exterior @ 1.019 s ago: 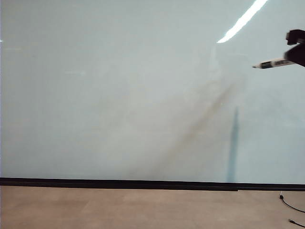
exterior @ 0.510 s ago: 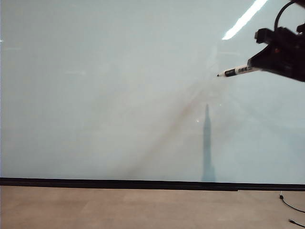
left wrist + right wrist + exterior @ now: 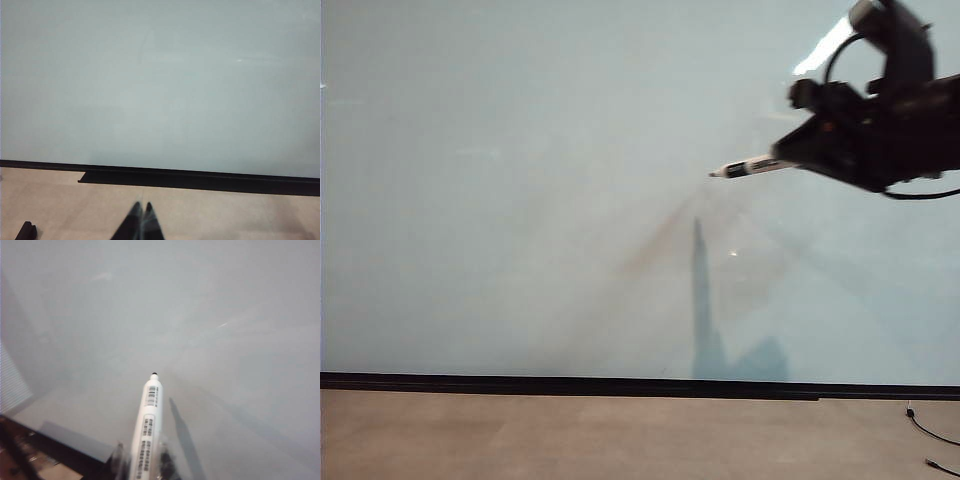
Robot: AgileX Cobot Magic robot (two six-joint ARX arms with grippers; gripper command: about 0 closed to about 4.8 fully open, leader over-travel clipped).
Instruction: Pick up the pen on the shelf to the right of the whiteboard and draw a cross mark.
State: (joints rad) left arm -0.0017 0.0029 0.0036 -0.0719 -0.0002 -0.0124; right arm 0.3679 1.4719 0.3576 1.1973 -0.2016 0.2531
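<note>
Office or lab room: large glossy whiteboard (image 3: 540, 200) fills the frame, ceiling strip-light reflected upper right, tan floor (image 3: 620, 435) below (loose black cable (image 3: 930, 430) lower right)

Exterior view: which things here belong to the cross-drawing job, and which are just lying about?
Job:
- pen, shut in the right end effector, tip toward the board
- whiteboard, no mark on it yet

Lying about:
- left end effector, shut, low over the floor
- black cable on the floor, lower right

Tan floor (image 3: 570, 435) bears a black cable (image 3: 930, 430) near its right edge
</note>
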